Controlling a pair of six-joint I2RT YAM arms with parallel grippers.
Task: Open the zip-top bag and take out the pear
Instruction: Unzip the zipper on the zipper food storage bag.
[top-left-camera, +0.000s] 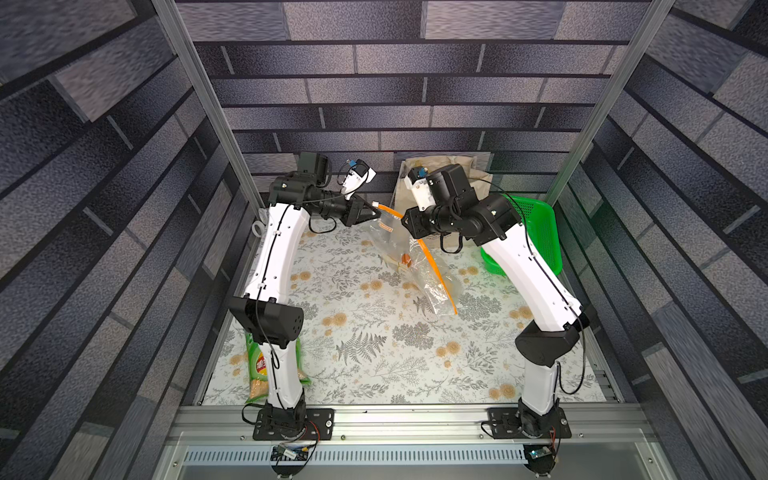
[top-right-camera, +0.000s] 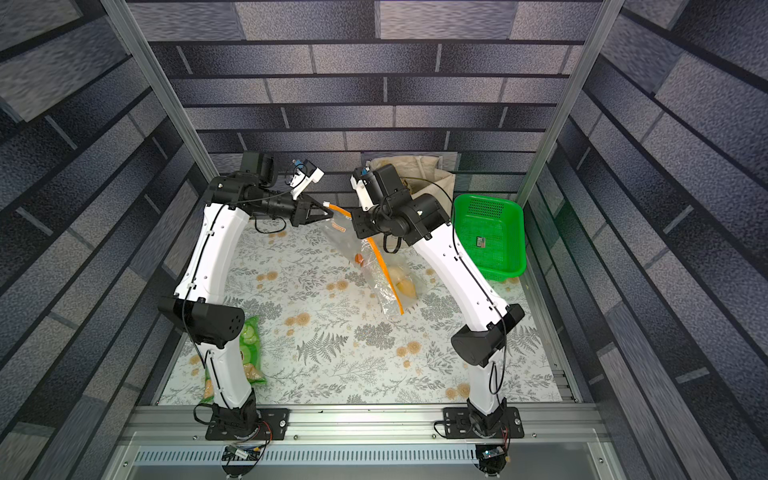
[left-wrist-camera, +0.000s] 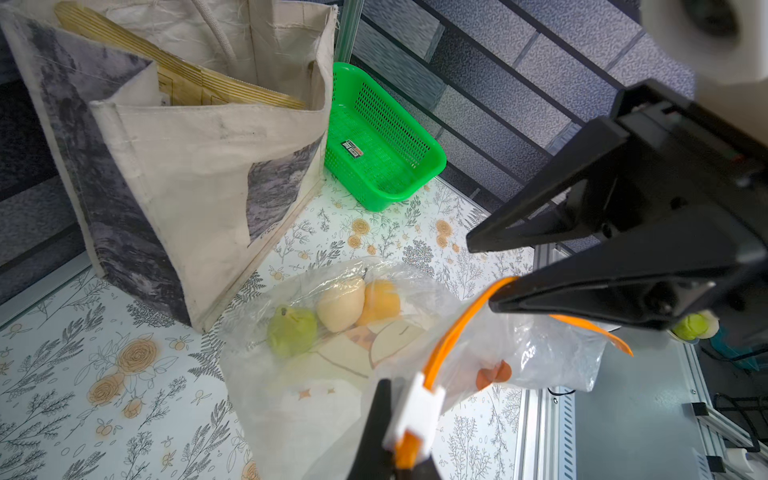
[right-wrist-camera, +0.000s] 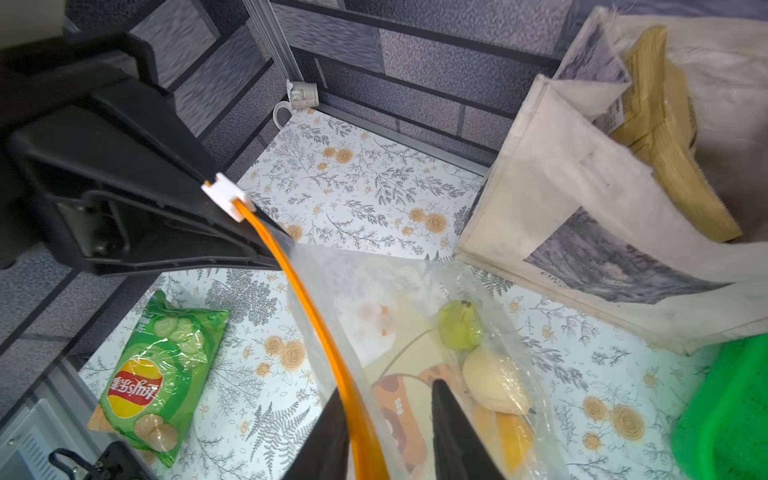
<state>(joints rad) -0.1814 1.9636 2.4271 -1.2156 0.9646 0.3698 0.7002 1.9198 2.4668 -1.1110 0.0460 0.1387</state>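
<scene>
The zip-top bag (top-left-camera: 419, 266) (top-right-camera: 376, 276) is clear and crinkly, with an orange zip strip (right-wrist-camera: 316, 316). Its zip end is lifted and its lower part hangs above the floral table. My left gripper (left-wrist-camera: 405, 419) (top-left-camera: 376, 208) is shut on the strip's end, right by the white slider (left-wrist-camera: 417, 409). My right gripper (right-wrist-camera: 384, 395) (left-wrist-camera: 482, 272) stands open, with the strip and bag film between its fingers. Inside the bag, the pale tapered pear (left-wrist-camera: 340, 305) (right-wrist-camera: 494, 382) lies between a green fruit (left-wrist-camera: 291, 330) and an orange one (left-wrist-camera: 380, 301).
A beige cloth tote bag (left-wrist-camera: 187, 166) (top-left-camera: 444, 174) stands at the back. A green basket (top-right-camera: 490, 237) (left-wrist-camera: 374, 141) sits back right. The green crisp packet (right-wrist-camera: 158, 374) (top-right-camera: 249, 353) lies front left under the left arm. A white mug (right-wrist-camera: 299, 97) is in the back left corner.
</scene>
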